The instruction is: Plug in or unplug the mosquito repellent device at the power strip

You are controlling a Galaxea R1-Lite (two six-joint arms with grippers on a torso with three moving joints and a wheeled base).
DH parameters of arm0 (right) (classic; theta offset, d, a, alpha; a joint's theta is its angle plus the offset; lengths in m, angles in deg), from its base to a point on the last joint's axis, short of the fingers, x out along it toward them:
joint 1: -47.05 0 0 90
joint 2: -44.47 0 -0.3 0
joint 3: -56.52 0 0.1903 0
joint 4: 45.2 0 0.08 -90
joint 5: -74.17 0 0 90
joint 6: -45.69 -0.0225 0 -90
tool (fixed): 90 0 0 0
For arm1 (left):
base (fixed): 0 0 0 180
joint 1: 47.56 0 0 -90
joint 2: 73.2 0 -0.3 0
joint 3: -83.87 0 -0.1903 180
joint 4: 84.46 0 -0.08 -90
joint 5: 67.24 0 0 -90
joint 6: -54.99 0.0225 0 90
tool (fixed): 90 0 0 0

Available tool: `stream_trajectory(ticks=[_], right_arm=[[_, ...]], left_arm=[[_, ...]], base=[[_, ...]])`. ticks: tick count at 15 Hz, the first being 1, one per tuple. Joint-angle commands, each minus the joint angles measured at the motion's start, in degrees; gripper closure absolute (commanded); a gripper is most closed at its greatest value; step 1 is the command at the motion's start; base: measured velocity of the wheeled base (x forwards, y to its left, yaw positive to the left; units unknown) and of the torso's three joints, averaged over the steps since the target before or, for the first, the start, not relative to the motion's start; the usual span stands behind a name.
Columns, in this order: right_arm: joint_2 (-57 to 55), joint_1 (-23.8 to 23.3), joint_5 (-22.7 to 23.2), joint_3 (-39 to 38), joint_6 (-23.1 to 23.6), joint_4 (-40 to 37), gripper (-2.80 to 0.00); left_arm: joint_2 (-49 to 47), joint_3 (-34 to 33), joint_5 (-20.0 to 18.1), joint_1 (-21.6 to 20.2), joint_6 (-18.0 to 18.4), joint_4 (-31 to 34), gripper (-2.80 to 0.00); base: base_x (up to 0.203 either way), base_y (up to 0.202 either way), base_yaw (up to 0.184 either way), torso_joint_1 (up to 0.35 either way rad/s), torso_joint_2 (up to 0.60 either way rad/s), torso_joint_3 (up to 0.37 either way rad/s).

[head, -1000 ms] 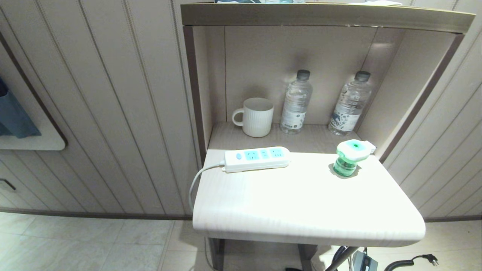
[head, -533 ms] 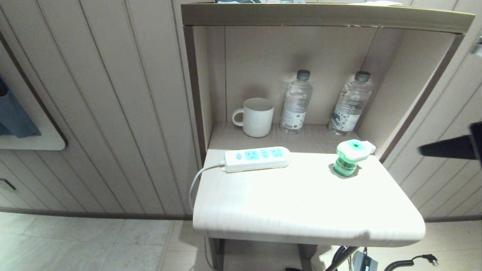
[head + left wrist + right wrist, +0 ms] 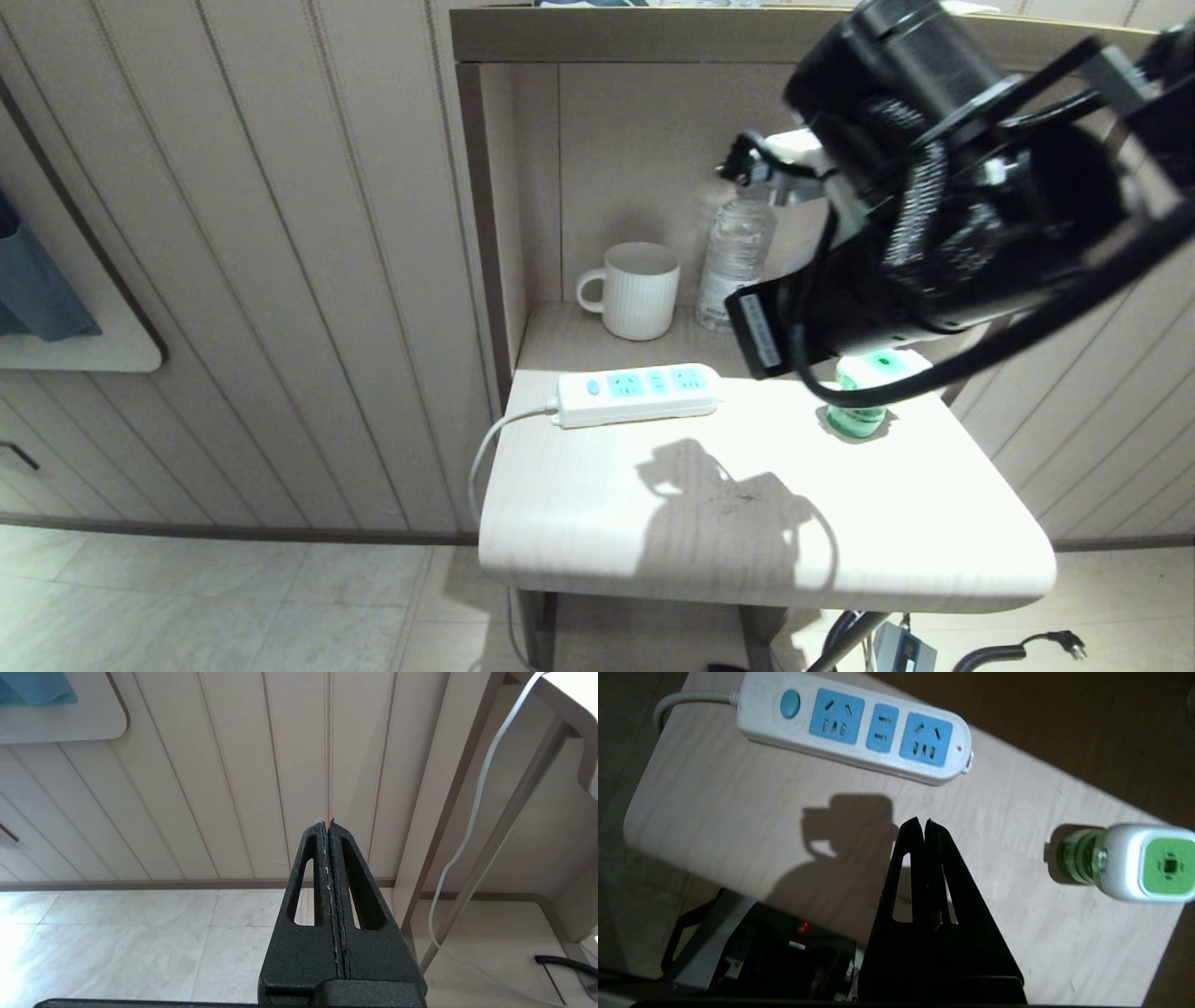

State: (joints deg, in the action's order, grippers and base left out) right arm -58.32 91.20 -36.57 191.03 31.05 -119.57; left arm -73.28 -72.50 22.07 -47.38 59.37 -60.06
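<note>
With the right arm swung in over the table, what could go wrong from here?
The right gripper is shut above the table; descending like that it could topple the upright mosquito repellent device instead of grasping it. The device stands near the table's right edge. The power strip lies loose and may slide during plugging.

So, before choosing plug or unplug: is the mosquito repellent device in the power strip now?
Out. The mosquito repellent device stands upright on the table, apart from the power strip, whose sockets are all bare.
</note>
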Motion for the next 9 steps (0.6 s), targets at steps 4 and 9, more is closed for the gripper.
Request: stream_trajectory(ticks=[4,9], right_arm=[[-12.8,-0.1,-3.9,1.2,2.0,15.6,0.0],[-15.8,-0.6,-5.6,1.2,4.1,18.9,0.0]], left_arm=[[0.0,0.0,0.0,0.0,0.0,0.0,0.0],[0.0,0.0,0.0,0.0,0.0,0.0,0.0]], base=[[0.0,0.0,0.0,0.0,0.0,0.0],[0.0,0.0,0.0,0.0,0.0,0.0]])
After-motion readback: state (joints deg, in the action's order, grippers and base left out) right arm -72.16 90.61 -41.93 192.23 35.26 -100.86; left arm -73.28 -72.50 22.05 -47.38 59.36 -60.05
